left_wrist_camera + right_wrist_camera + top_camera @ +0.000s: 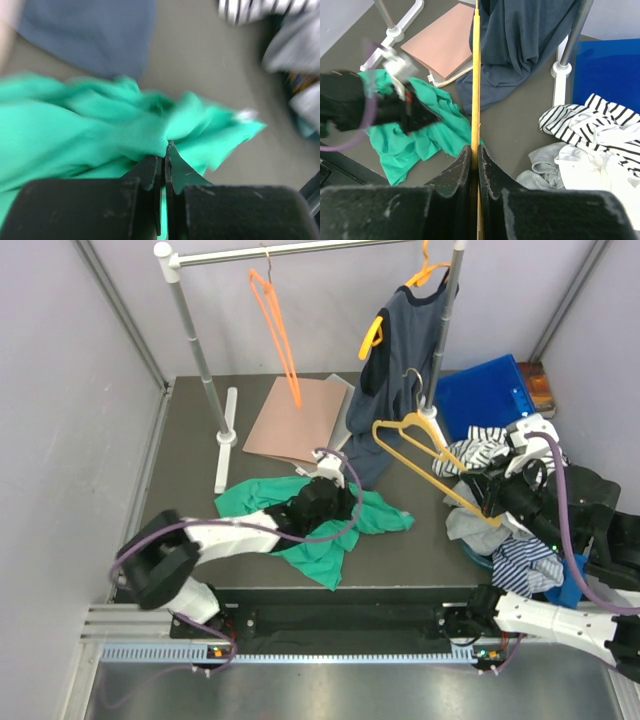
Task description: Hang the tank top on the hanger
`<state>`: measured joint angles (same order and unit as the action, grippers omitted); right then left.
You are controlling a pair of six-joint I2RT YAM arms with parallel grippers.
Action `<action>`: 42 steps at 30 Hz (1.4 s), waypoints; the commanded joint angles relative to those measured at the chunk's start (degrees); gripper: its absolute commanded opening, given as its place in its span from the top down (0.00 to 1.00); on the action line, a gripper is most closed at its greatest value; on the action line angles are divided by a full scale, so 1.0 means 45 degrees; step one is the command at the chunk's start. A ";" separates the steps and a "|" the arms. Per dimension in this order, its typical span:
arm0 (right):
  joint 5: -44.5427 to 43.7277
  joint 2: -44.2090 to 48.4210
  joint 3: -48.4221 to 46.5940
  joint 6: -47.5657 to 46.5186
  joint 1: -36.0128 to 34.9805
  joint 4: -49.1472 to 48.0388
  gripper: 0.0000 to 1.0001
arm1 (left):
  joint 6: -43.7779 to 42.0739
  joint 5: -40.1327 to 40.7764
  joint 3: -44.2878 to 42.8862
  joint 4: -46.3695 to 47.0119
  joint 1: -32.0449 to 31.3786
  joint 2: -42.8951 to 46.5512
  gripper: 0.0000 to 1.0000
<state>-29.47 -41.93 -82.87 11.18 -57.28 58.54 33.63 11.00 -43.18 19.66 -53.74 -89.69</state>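
Observation:
The teal-green tank top (300, 520) lies crumpled on the dark table at centre. My left gripper (345, 502) is shut on a fold of the tank top (100, 130), its fingertips (156, 165) pinching the cloth. My right gripper (487, 502) is shut on the pale yellow-orange hanger (420, 445) and holds it tilted above the table's right side, hook up. In the right wrist view the hanger's bar (476, 75) runs straight up from between the closed jaws, and the tank top (425, 130) lies to its left.
A clothes rail (300, 250) at the back carries a vivid orange hanger (275, 325) and a dark navy top (400, 370). A pink board (295, 420) lies behind the tank top; a blue bin (485, 395), and striped and grey garments (500, 530) lie right.

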 commanded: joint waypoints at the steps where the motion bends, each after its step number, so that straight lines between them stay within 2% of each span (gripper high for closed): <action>1: -0.0266 0.0236 -0.0061 0.0172 -0.0143 -0.0666 1.00 | -0.1708 0.2766 -0.0502 -0.0732 -0.0012 0.3871 1.00; 3: -0.0344 0.0197 -0.0002 0.0114 -0.0143 -0.0705 1.00 | -0.2487 0.3548 -0.0580 -0.1377 0.0066 0.5201 1.00; 4: -0.0345 0.0101 0.0036 0.0075 -0.0143 -0.0724 1.00 | -0.2685 0.3763 -0.0658 -0.2347 0.0124 0.5901 1.00; 7: -0.0364 -0.0036 0.0095 -0.0062 -0.0143 -0.0919 1.00 | -0.3175 0.4467 -0.0912 -0.4010 0.0378 0.7016 1.00; 13: 0.0259 -0.0291 0.0173 -0.0238 -0.0143 -0.1329 1.00 | -0.3780 0.5015 -0.0932 -0.5247 0.0652 0.8717 1.00; 17: 0.0417 -0.0389 0.0213 -0.0414 -0.0143 -0.1584 1.00 | -0.4463 0.5366 -0.1166 -0.6006 0.0886 0.9110 1.00; 22: 0.1097 -0.0506 0.0290 -0.0570 -0.0124 -0.1993 1.00 | -0.4447 0.4783 -0.1303 -0.7315 0.0965 1.0280 1.00; 25: 0.1936 -0.0622 0.0603 -0.0745 -0.0143 -0.2636 1.00 | -0.3355 0.3905 -0.1167 -0.8838 0.0965 1.1140 1.00; 26: 0.2153 -0.0700 0.0661 -0.0765 -0.0143 -0.2716 1.00 | -0.2578 0.3786 -0.1031 -0.9209 0.0965 1.1335 0.95; 28: 0.2892 -0.0896 0.0914 -0.0843 -0.0143 -0.3182 1.00 | -0.1851 0.3494 -0.0777 -1.0148 0.0965 1.1882 0.75; 31: 0.4025 -0.1130 0.1325 -0.0864 -0.0124 -0.3749 1.00 | -0.0600 0.3375 0.0022 -1.0599 0.0965 1.2430 0.60; 36: 0.5221 -0.1735 0.1580 -0.0824 -0.0065 -0.3460 1.00 | 0.1158 0.3706 0.1915 -1.0131 0.0965 1.2958 0.56; 37: 0.5164 -0.1756 0.1599 -0.0805 -0.0065 -0.3208 1.00 | 0.1354 0.3881 0.2132 -1.0073 0.0965 1.2978 0.53; 38: 0.5182 -0.1775 0.1638 -0.0824 -0.0065 -0.3108 1.00 | 0.1665 0.4250 0.2270 -1.0033 0.0965 1.2978 0.45; 42: 0.5611 -0.1697 0.1989 -0.0668 -0.0045 -0.2834 1.00 | 0.1979 0.4623 0.2525 -1.0130 0.0965 1.2318 0.41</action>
<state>-7.60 -50.94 -74.11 7.94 -57.25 47.64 37.80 28.58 -32.05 -26.79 -49.54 -32.16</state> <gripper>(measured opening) 0.059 0.577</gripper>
